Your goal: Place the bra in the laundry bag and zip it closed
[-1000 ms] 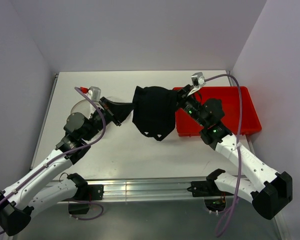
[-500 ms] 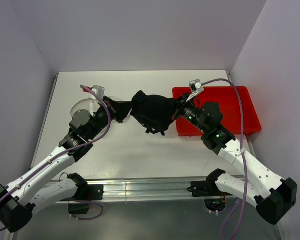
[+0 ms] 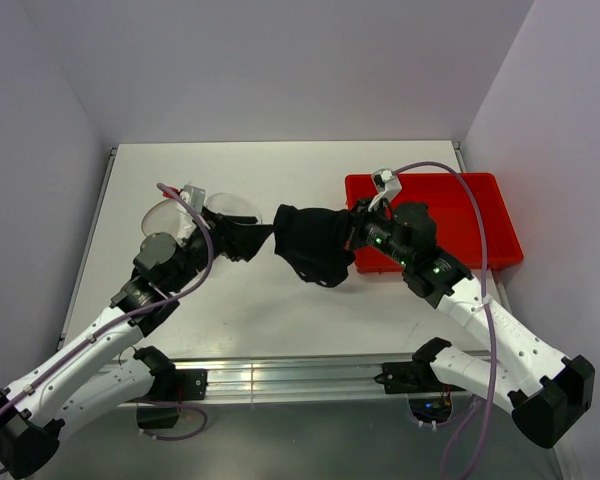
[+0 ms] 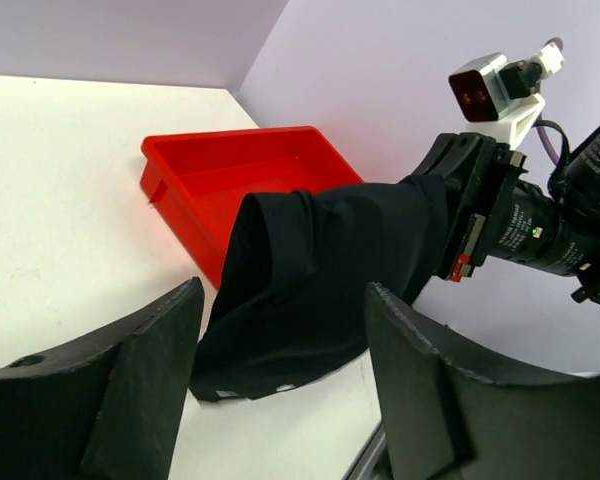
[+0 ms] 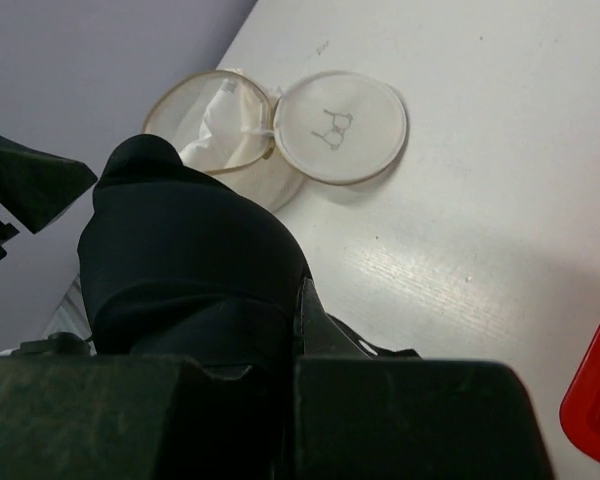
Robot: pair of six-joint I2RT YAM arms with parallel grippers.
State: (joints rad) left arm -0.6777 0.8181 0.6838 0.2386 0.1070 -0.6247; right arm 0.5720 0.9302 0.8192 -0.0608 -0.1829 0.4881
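Observation:
The black bra [image 3: 315, 245] hangs bunched from my right gripper [image 3: 355, 235], which is shut on its right end; its lower edge [image 4: 270, 365] hangs well above the table. My left gripper [image 3: 258, 238] stands open just left of the bra, jaws wide and empty, with the fabric beyond them [image 4: 285, 300]. In the right wrist view the bra [image 5: 180, 260] fills the shut jaws [image 5: 300, 330]. The white mesh laundry bag [image 5: 220, 130] lies open on the table, its round lid [image 5: 345, 125] flipped flat beside it. From above, the bag [image 3: 165, 215] shows partly behind the left arm.
A red rectangular bin [image 3: 450, 215] sits at the right, under and behind the right arm; it is also in the left wrist view [image 4: 230, 170]. Walls close in the table on the left, far and right sides.
My left gripper has let go of the bra and opened. The bra, stretched between both grippers before, now hangs lower and bunched from the right gripper alone.

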